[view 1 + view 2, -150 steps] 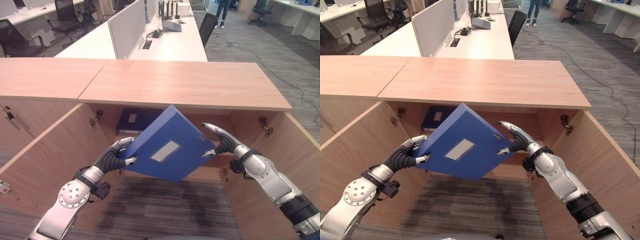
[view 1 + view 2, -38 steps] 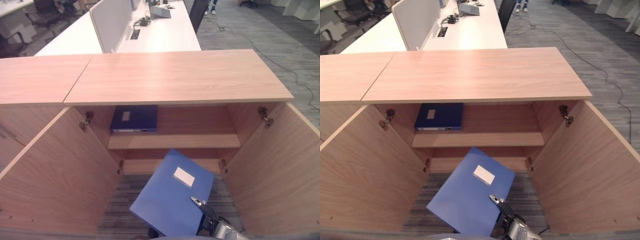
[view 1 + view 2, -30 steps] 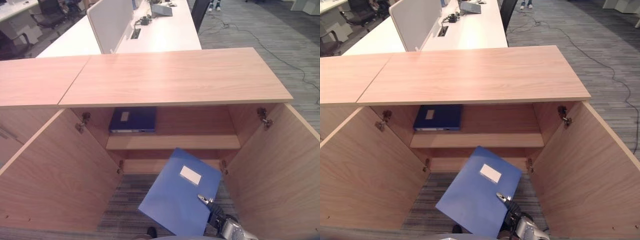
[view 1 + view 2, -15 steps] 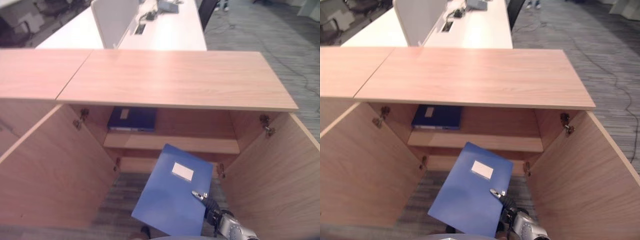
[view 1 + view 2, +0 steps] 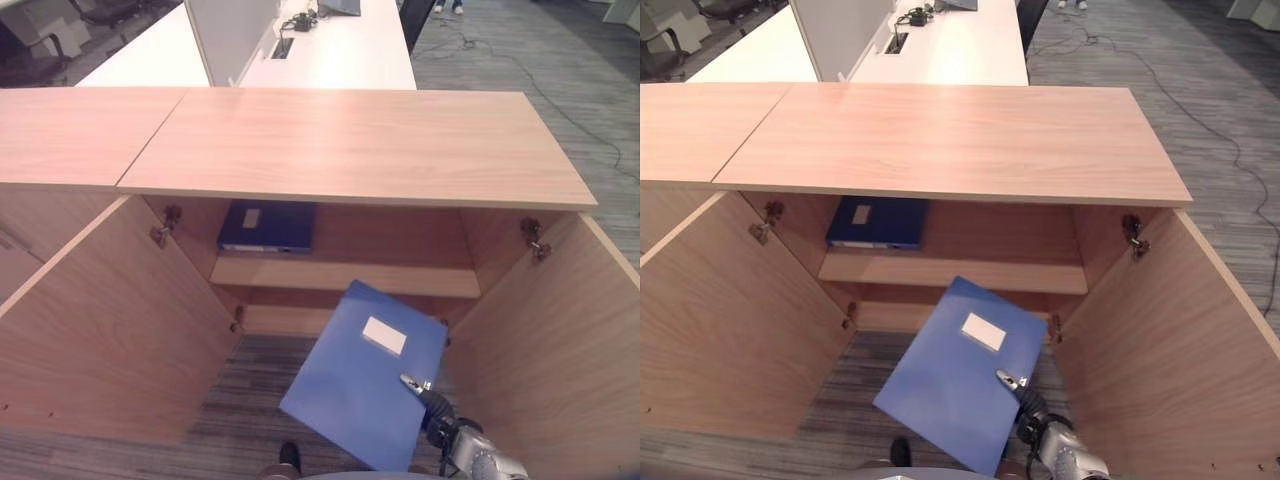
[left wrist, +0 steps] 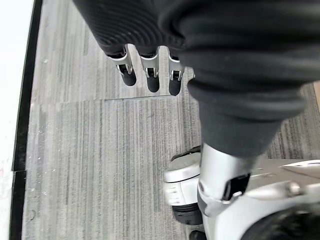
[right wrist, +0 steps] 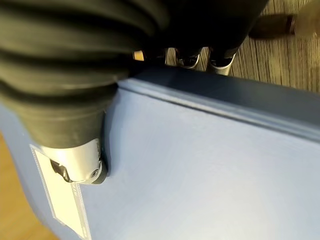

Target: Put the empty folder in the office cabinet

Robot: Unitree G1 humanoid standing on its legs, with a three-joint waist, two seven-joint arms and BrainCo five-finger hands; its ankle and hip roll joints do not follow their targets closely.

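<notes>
- The left hand (image 6: 150,75) has let go since a moment ago; it hangs open over the carpet.
- Only the right hand (image 5: 425,392) pinches the blue folder (image 5: 365,375), tilted low before the open office cabinet (image 5: 350,275).
- It must go in one-handed.

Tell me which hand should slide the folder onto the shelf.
Right. The right hand already grips the folder before the open cabinet; the left hand hangs empty over the floor.
</notes>
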